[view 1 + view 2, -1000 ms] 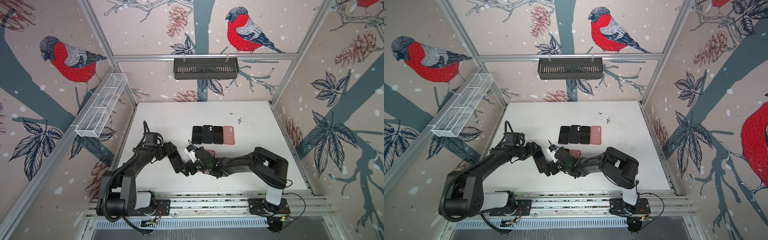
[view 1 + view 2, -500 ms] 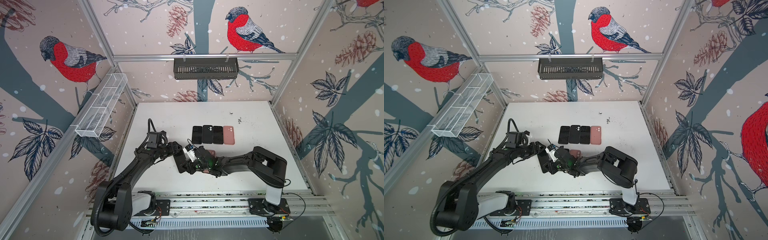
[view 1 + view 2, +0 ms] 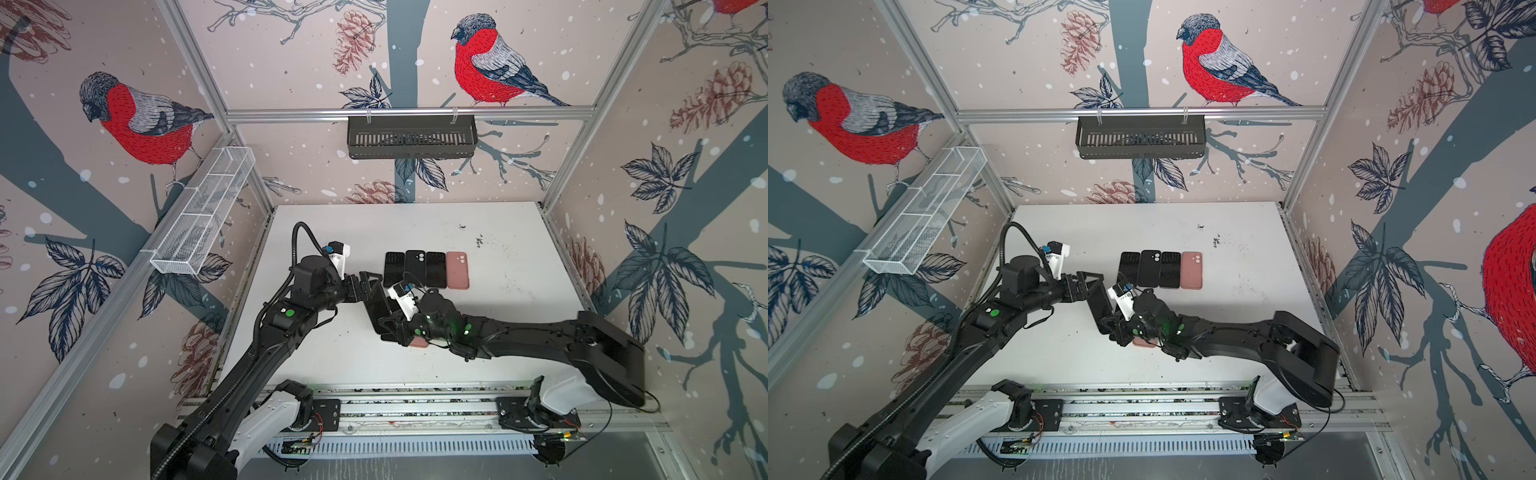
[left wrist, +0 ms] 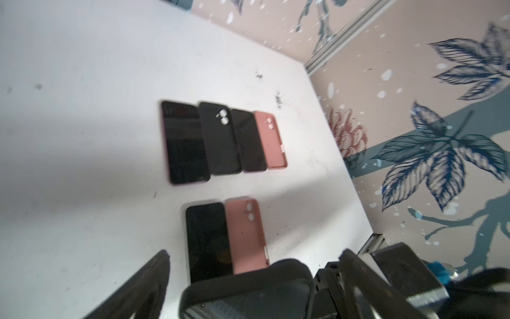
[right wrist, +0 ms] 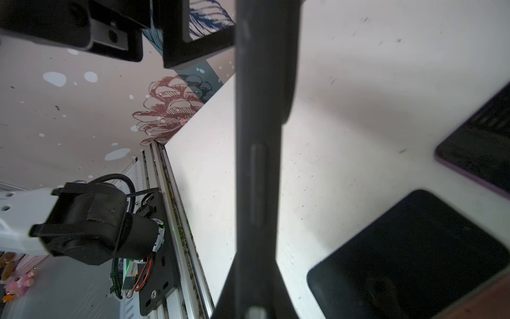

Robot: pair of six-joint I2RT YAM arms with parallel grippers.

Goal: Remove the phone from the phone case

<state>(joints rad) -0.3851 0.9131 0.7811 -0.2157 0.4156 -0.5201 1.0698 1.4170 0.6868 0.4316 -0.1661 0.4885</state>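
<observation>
Right gripper [image 3: 390, 327] is clamped on the lower end of the cased phone [image 3: 376, 305], held tilted on edge over the table [image 3: 519, 324], just left of frame centre in both top views. Left gripper [image 3: 371, 284], jaws wide apart, straddles its upper end. Higher in the frame, four phones and cases lie in a row [image 3: 427, 269]. A pink case [image 3: 419, 343] shows beneath the right wrist.

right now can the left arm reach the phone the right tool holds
Probably yes: the open left tool straddles the free end of the phone, nothing between; the right tool grips the other end.
</observation>
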